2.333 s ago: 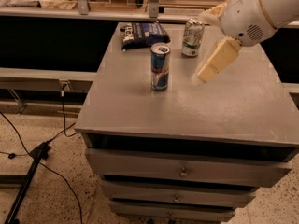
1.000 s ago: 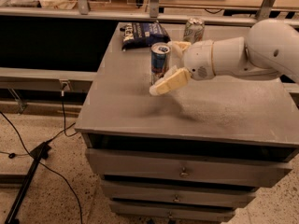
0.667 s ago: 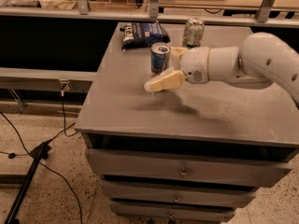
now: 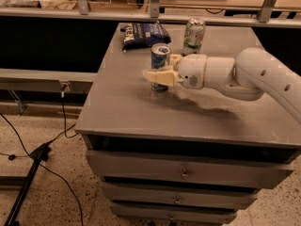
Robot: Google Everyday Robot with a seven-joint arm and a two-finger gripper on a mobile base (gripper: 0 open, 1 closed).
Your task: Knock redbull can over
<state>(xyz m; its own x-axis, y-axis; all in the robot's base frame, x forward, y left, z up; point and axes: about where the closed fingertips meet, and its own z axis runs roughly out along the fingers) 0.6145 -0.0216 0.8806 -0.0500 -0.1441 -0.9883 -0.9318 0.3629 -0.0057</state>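
Redbull can [image 4: 161, 55] upright, axis vertical; gripper [image 4: 161, 73] touching its front.

The redbull can [image 4: 160, 56] stands upright on the grey table [image 4: 136, 112], near the middle. The gripper [image 4: 159, 75] is right up against the can's lower front, low over the tabletop, on a white arm [image 4: 244, 74] reaching in from the right. Behind them stand a white-and-green can [image 4: 194, 36] and a dark blue bag [image 4: 143, 33] lying flat. Drawers [image 4: 188, 171] sit under the tabletop.

Lab: drawer cabinet [image 4: 141, 166], floor cables [image 4: 63, 109]; end effector [image 4: 160, 72] at redbull can [image 4: 161, 53].
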